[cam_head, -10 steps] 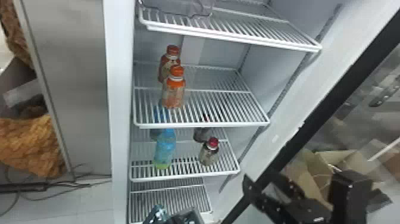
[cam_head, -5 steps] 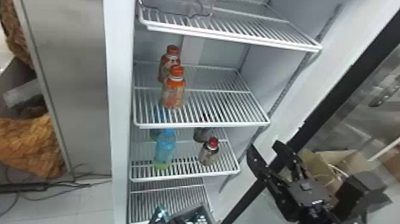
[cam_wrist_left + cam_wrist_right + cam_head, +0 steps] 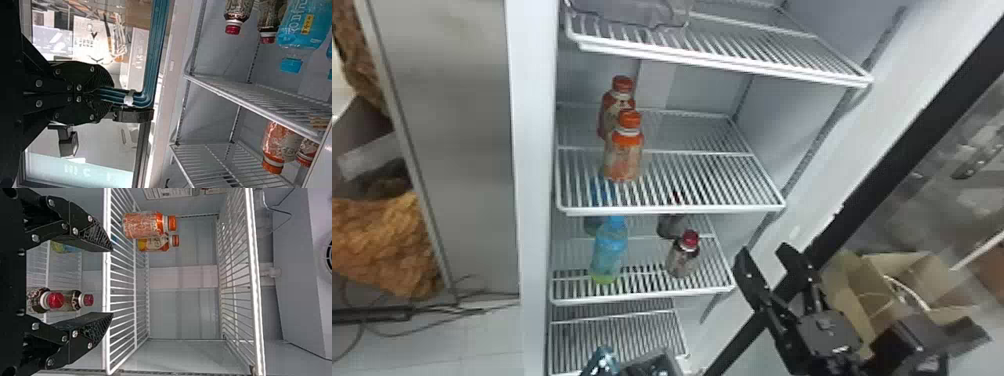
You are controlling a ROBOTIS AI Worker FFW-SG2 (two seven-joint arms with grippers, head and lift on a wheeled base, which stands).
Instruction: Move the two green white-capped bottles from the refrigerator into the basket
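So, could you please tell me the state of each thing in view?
Refrigerator door: open
Front orange bottle: upright, capped
Rear orange bottle: upright, capped
Front blue bottle: upright, capped
Front red-capped bottle: upright, capped
Right gripper: jaws open, empty
Left gripper: jaws shut on blue-green bar

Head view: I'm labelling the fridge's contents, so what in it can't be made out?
In the head view:
- Rear blue bottle: partly hidden by the shelf above and the front blue bottle.
- Rear dark bottle: partly behind that shelf and the front dark bottle.
- Rear orange bottle: lower part behind the front orange bottle.
- Clear container: cut off by the top edge.
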